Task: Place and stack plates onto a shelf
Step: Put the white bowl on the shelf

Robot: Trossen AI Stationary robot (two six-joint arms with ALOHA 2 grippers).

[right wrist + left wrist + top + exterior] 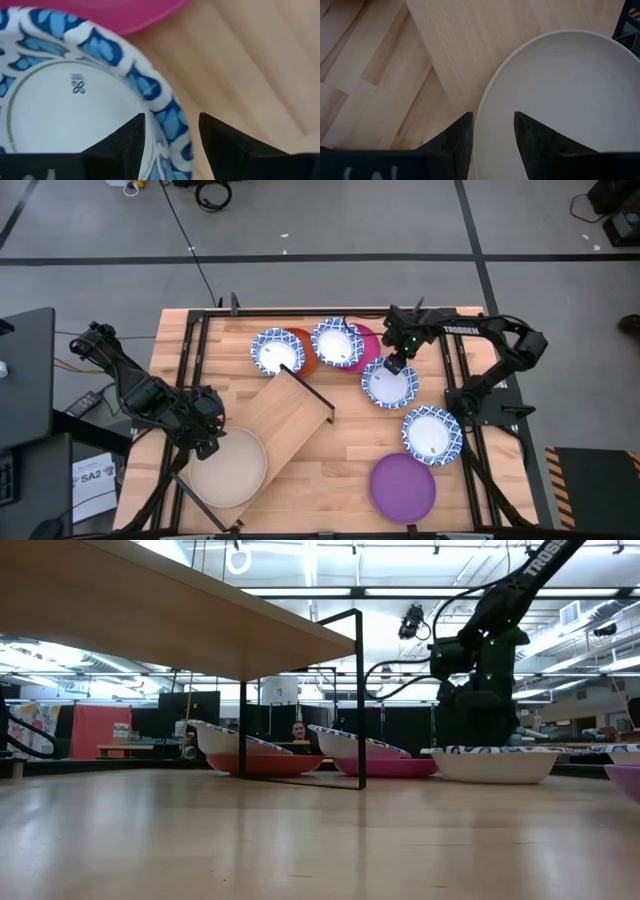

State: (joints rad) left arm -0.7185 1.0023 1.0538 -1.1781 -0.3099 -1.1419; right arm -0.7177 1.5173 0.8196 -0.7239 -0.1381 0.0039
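Your left gripper [492,132] hovers over the beige plate's [228,468] rim, fingers spread, while your right gripper [172,132], also spread, straddles a blue plate's [389,384] rim.

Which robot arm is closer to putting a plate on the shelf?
Probably the left. Its gripper hovers over the beige plate's rim right beside the shelf. The right gripper straddles a blue-and-white plate's rim, but farther from the shelf.

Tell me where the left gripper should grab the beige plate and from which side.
Grip the beige plate by its rim at the edge nearest the left gripper, on the plate's left side. The plate lies flat and shallow, so only the thin raised rim offers a hold. The left wrist view shows the open fingers lined up above that rim.
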